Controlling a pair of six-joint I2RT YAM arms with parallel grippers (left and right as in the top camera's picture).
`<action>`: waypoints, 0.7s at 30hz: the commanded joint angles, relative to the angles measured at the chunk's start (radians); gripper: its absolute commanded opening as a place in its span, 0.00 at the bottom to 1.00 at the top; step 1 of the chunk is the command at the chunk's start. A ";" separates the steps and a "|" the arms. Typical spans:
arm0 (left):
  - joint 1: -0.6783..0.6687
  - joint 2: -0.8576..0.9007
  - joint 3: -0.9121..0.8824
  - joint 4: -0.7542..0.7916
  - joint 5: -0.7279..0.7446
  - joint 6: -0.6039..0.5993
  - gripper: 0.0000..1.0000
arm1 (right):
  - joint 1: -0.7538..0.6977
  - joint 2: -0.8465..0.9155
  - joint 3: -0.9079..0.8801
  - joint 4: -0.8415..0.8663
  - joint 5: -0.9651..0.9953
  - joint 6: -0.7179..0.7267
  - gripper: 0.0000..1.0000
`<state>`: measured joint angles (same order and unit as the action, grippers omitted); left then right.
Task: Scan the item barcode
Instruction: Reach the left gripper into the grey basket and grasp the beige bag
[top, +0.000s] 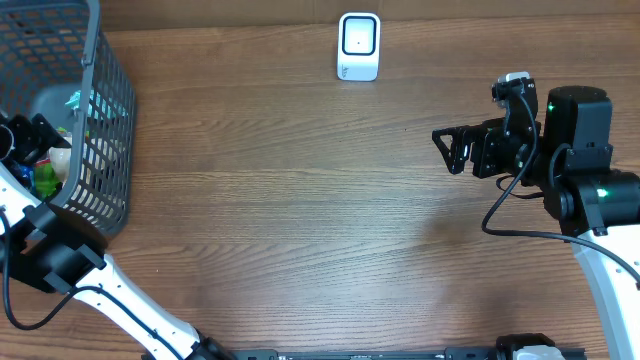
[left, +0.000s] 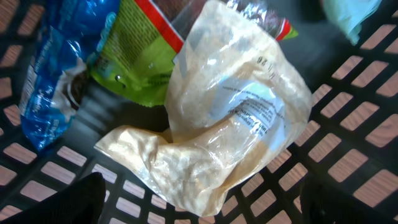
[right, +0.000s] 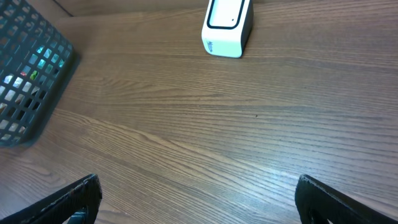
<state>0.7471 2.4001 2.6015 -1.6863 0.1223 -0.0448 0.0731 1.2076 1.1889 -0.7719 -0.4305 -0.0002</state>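
**Left hand spread over a clear bag inside the basket**

The wooden worktop (top: 300, 220) carries a grey mesh basket (top: 108, 110) at its left edge. The white scanner (top: 359, 46) stands upright at the back edge, well apart from the basket.

The left hand (left: 202, 198) reaches down inside the basket. Its fingers (left: 84, 198) are spread wide, showing only at the bottom corners of the wrist view. A clear bag (left: 236, 124) of pale crumbs with a printed label lies on the basket floor between them. Whether either finger touches the bag cannot be told, and nothing is pinched.

The right hand (top: 447, 150) hangs over bare wood at the right side, pointing left. Its fingers are spread fully and hold nothing.

A green packet (left: 134, 62) lies partly under the bag. A blue packet (left: 43, 87) lies just beside the green one.
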 joint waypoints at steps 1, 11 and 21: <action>-0.010 0.013 -0.034 0.000 -0.010 0.023 0.91 | 0.005 -0.001 0.023 0.002 -0.008 -0.001 1.00; -0.023 0.013 -0.241 0.116 -0.010 0.023 0.87 | 0.005 0.001 0.023 0.003 -0.008 -0.008 1.00; -0.085 0.013 -0.466 0.284 -0.044 0.020 0.77 | 0.005 0.001 0.023 0.000 -0.008 -0.008 1.00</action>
<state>0.6872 2.3989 2.2082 -1.4227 0.1135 -0.0437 0.0727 1.2076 1.1889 -0.7761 -0.4305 -0.0010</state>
